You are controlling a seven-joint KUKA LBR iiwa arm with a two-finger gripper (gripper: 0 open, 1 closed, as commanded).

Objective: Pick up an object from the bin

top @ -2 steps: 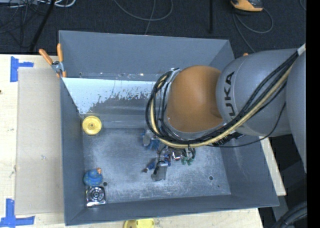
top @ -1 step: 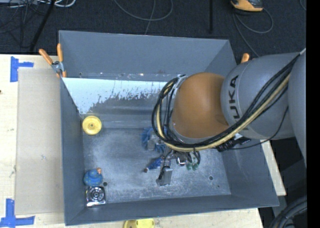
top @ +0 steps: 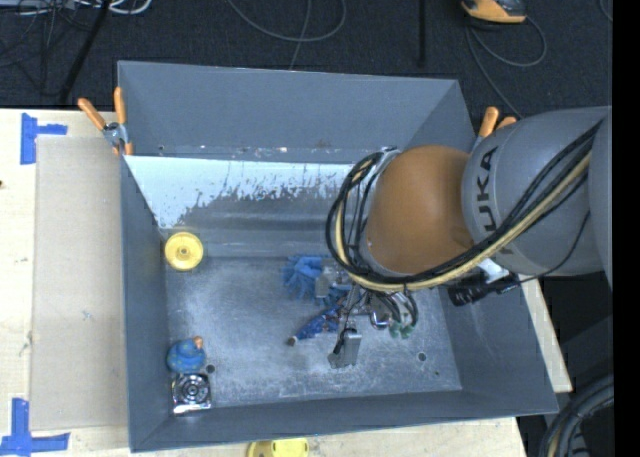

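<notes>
A: Entry for the camera view. Where do we put the claw?

B: We log the claw (top: 346,343) low over the floor of the bin (top: 290,120), a little right of centre and nearer the bin's near edge than its far one. The arm (top: 545,195) comes in over the right edge. Its orange cover (top: 415,210) and a loop of cables (top: 345,215) hang above the claw and hide most of it.

A: Released or clenched?

B: We cannot tell. The cover and cables block our line to it.

A: Nearest thing?

B: A dark blue slender piece (top: 318,325), lying slantwise on the floor just left of the claw. We cannot tell whether the two touch.

A: And next to that?

B: A light blue crumpled piece (top: 302,274), just beyond the slender one toward the far edge, near the middle of the floor and close under the cable loop. We cannot say whether the two blue pieces are joined or separate.

A: The rest of the bin?

B: We note three things, all well apart from the claw and along the left edge. A yellow disc (top: 184,251) lies about halfway along that edge. In the near left corner sits a blue round thing (top: 186,354) with a bit of orange on top. A small silvery metal part (top: 190,391) touches it on the near side. The floor between shows pale scuffing.
</notes>
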